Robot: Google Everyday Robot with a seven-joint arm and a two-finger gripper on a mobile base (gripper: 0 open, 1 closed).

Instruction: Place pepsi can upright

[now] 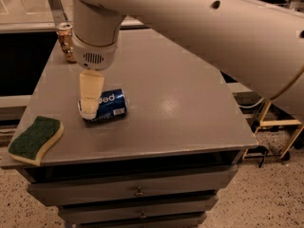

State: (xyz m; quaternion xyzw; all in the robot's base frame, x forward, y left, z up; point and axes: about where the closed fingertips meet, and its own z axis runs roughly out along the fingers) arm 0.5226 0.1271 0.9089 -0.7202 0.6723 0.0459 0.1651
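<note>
The pepsi can (110, 105) lies on its side on the grey table (180, 103), left of the middle, with its white lettering facing up. My gripper (90, 102) hangs down at a slight tilt from the white arm and sits low over the can's left end, covering that end. The rest of the can shows to the right of the gripper. The can's left end is hidden behind the gripper.
A gold-bronze shiny can (65, 42) stands upright at the table's back left corner. A green and yellow sponge (34, 139) lies at the front left edge. Drawers (137, 191) sit under the tabletop. A yellow frame (275, 127) stands on the floor to the right.
</note>
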